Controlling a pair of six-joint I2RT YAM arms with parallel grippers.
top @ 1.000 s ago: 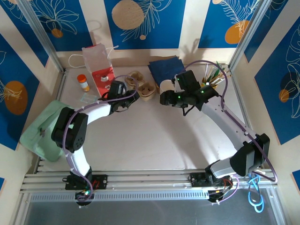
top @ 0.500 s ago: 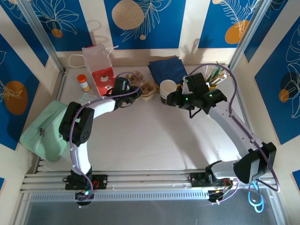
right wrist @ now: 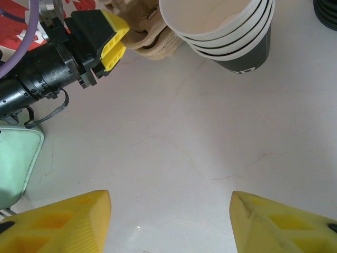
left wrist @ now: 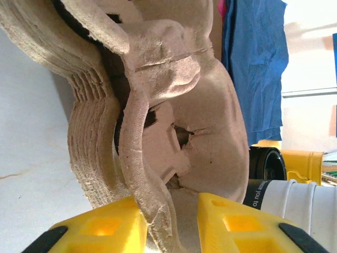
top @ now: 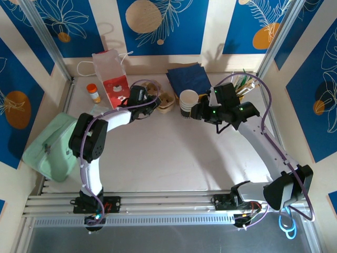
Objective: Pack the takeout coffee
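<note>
Reach decides it: our left gripper [left wrist: 169,213] pinches the rim of the top pulp carrier [left wrist: 210,116], and the holder of straws and stirrers sits beyond it, past the cup stack [left wrist: 300,200], nearer our open, empty right gripper [right wrist: 169,203].

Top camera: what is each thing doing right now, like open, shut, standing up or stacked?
Carrier stack: nested, lying on the table.
Left gripper: jaws on either side of the carrier stack's rim, grip unclear.
Right gripper: open, holding nothing.
Cup stack: upright, nested, no lid.
Orange-capped bottle: upright, cap on.
</note>
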